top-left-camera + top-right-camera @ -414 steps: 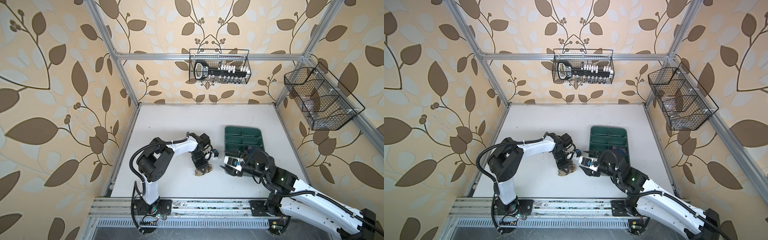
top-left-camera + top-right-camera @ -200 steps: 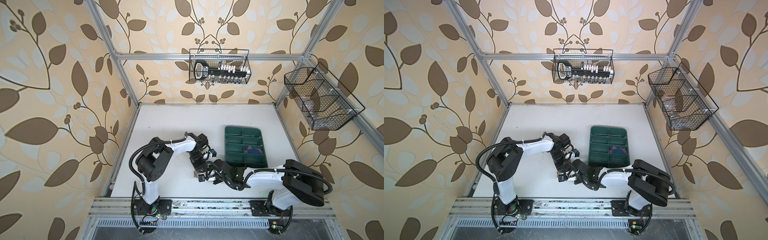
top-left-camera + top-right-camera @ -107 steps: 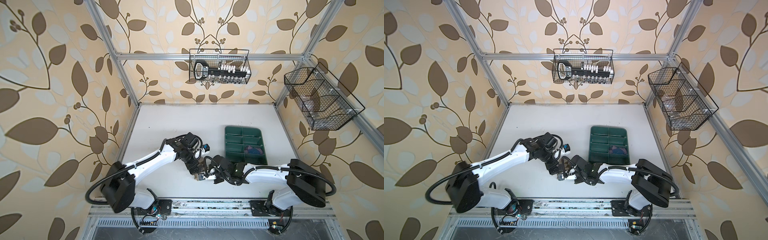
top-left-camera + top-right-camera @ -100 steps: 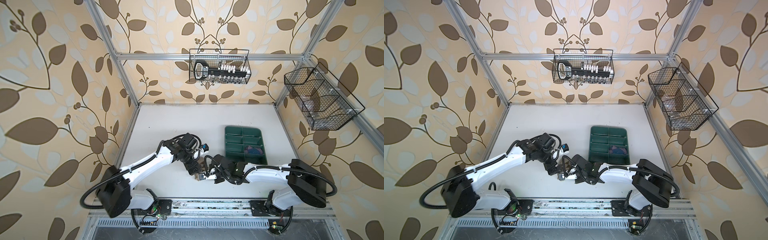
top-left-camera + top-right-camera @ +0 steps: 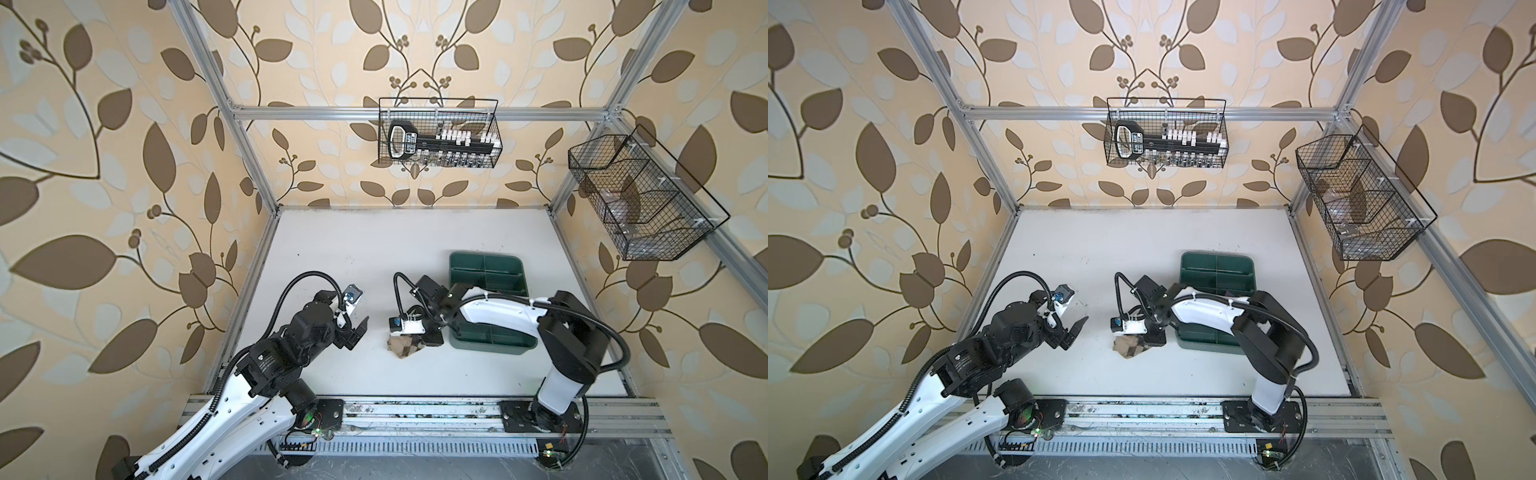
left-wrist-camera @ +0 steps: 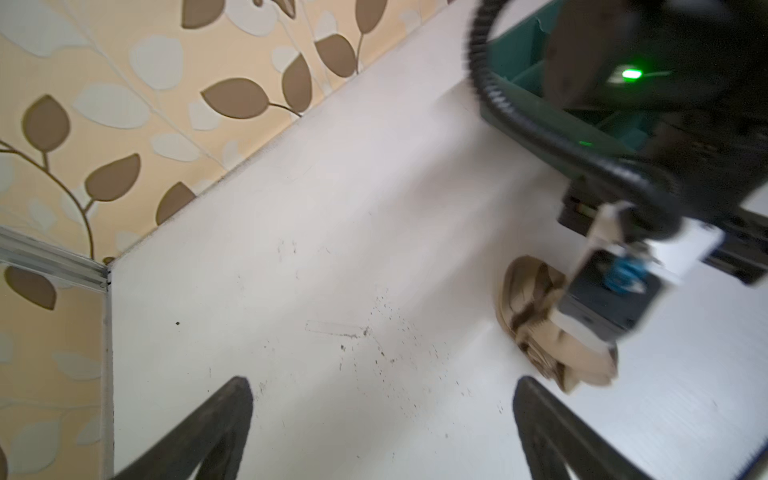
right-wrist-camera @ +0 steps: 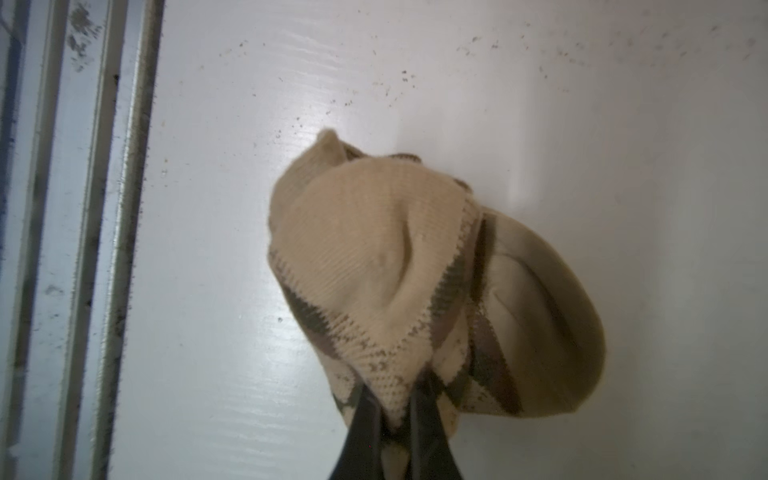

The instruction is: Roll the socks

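ROLLING IN PROGRESS: The right gripper [image 7: 392, 411] is pinching the tan argyle sock [image 7: 415, 270], its jaws clenched on a patterned fold at one end of the bundle, as the right wrist view is showing. In both top views the sock [image 5: 405, 345] is resting as a loose, bunched lump on the white desk [image 5: 374, 249], between the middle and the front edge where the arms are mounted. It is sitting just beside the front left corner of the green divided tray [image 5: 486, 259]. The right arm [image 5: 498, 316] is arching over the tray's left side and hiding part of its compartments.

The left gripper [image 5: 357, 328] is hovering over bare desk to the left of the sock and apart from it. Its jaws are spread wide and released, grasping nothing. In the left wrist view its two dark fingers [image 6: 224, 415] are framing a speckled patch of the surface. Beyond them the sock [image 6: 536, 320] is showing its brown diamonds beneath the right arm's wrist camera [image 6: 611, 291].
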### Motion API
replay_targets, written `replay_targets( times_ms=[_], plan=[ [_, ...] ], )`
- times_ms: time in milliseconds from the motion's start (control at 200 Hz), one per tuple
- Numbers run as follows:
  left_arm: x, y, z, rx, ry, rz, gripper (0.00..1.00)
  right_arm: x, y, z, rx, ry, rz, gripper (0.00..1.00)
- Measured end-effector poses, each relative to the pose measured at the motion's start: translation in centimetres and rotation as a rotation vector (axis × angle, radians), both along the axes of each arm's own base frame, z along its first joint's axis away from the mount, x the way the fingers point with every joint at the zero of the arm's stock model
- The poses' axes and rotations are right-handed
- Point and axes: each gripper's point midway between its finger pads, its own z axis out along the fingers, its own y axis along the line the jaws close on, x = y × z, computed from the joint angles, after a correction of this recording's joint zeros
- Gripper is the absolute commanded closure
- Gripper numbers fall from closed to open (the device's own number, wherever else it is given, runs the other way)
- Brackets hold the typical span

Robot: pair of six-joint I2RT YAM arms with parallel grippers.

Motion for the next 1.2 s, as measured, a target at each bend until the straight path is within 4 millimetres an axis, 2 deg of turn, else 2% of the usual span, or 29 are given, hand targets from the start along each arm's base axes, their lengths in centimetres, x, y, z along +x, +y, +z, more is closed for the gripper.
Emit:
replay_targets(
  times_ms=[65, 150, 245, 310, 430, 570, 730, 835, 945, 1200],
  plan=[
    [-0.8, -0.7, 0.2, 0.013, 0.031, -0.071, 0.16, 0.3, 0.2, -0.5, -0.031, 0.074, -0.018, 1.00],
    [-1.7, -1.8, 0.6, 0.038, 0.066, -0.166, 0.20, 0.2, 0.4, -0.7, -0.051, 0.148, -0.029, 1.00],
    [-2.1, -3.0, 0.9, 0.066, 0.109, -0.241, 0.22, -0.2, 0.5, -0.9, -0.069, 0.210, -0.035, 1.00],
    [-2.4, -3.9, 0.4, 0.106, 0.132, -0.291, 0.21, -0.4, 0.7, -1.0, -0.081, 0.245, -0.042, 1.00],
    [-4.3, -6.2, -1.9, 0.239, 0.133, -0.432, 0.16, -0.2, 0.7, -1.2, -0.106, 0.297, -0.067, 1.00],
    [-6.1, -8.2, -6.0, 0.445, 0.075, -0.554, 0.15, -0.1, 0.6, -1.3, -0.109, 0.352, -0.091, 1.00],
    [-5.1, -9.9, -10.4, 0.593, 0.024, -0.560, 0.15, -0.2, 0.6, -1.2, -0.100, 0.388, -0.101, 1.00],
    [-3.8, -10.9, -11.9, 0.642, 0.004, -0.522, 0.16, -0.2, 0.5, -1.2, -0.096, 0.395, -0.105, 1.00],
    [-2.9, -11.4, -11.9, 0.648, -0.029, -0.485, 0.15, -0.2, 0.4, -1.0, -0.089, 0.385, -0.115, 1.00],
    [-3.2, -11.3, -9.0, 0.548, -0.077, -0.473, 0.14, -0.8, -0.5, 0.6, -0.077, 0.348, -0.141, 1.00]
  ],
)
